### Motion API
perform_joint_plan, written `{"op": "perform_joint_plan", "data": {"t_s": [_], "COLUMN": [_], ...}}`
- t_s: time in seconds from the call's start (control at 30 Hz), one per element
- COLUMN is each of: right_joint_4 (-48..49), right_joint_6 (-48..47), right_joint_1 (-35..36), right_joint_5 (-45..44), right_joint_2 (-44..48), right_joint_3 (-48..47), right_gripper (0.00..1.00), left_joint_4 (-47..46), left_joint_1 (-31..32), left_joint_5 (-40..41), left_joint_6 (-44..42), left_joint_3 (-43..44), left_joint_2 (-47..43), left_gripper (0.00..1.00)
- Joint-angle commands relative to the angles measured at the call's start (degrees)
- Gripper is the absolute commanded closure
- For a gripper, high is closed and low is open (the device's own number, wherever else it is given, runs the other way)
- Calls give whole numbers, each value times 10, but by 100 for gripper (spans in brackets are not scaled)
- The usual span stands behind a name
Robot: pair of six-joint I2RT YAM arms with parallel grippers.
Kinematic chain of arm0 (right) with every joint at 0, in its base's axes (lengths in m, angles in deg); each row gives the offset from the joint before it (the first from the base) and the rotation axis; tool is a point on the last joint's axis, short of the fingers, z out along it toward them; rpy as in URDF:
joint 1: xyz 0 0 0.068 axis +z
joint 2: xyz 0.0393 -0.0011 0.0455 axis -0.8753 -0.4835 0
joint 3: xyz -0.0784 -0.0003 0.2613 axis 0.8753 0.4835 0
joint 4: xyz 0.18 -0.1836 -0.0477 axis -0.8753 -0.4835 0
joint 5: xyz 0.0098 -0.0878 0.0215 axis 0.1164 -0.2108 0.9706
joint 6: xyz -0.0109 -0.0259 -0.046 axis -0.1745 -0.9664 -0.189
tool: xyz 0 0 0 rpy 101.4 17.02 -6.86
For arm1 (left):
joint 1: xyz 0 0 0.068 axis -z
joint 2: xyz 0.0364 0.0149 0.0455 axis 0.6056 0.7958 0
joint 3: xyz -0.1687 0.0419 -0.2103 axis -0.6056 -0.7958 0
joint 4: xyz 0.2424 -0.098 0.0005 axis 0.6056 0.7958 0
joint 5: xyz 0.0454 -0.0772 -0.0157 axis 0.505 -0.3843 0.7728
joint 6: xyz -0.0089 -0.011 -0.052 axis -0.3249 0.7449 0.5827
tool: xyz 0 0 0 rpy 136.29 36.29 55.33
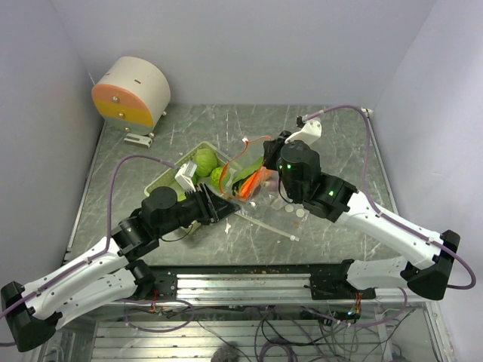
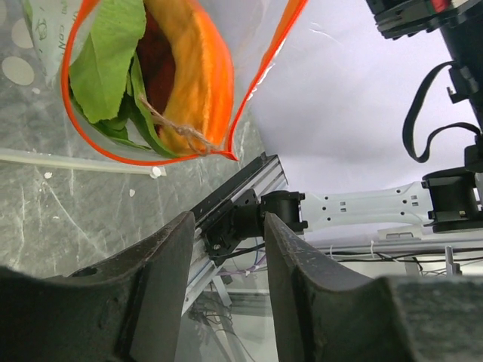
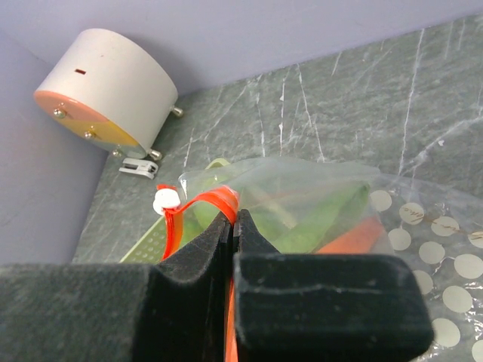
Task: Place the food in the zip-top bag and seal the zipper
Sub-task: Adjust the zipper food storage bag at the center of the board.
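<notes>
Top external view: the grey veined worktop (image 1: 332, 143) is seen with a white drum (image 1: 134, 92), faced in orange and yellow, standing at its far left corner. A pale-green basket (image 1: 160, 178) is set left of the middle, angled toward the far edge. Two light-green balls (image 1: 205, 161) are held in the basket's end nearest the worktop's middle. Just beside that end, at the middle of the worktop, the clear zip-top bag (image 1: 253, 175) is held up by its rim.

In the right wrist view the right jaws are seen pressed together on the bag's orange zipper track (image 3: 215, 202), with the white slider (image 3: 166, 200) sitting on the track just left of them. White dots are printed on the bag's wall toward the right edge.

In the left wrist view the left jaws are seen apart with nothing between them, pointed at the bag's open mouth but clear of it. Inside the bag, the orange carrot (image 2: 189, 75) is seen with its green leaves (image 2: 106, 68) alongside. A thin white rod (image 2: 75, 160) lies on the worktop just beside the bag, toward the near edge.
</notes>
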Motion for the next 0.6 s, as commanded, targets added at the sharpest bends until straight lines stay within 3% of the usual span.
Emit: {"op": "perform_joint_plan", "data": {"t_s": [0.0, 0.57], "right_joint_4": [40, 38], "right_joint_6": [-3, 4], "right_joint_1": [-4, -4], "right_joint_5": [-2, 17], "right_joint_2": [15, 42], "right_joint_3": [-16, 7], "right_gripper": [100, 100], "left_joint_4": [-4, -77], "left_joint_1": [3, 3], "left_joint_5": [15, 87], "left_joint_6": [3, 51], "left_joint_3": [1, -23], "left_joint_2": [5, 29], "left_gripper": [45, 43]}}
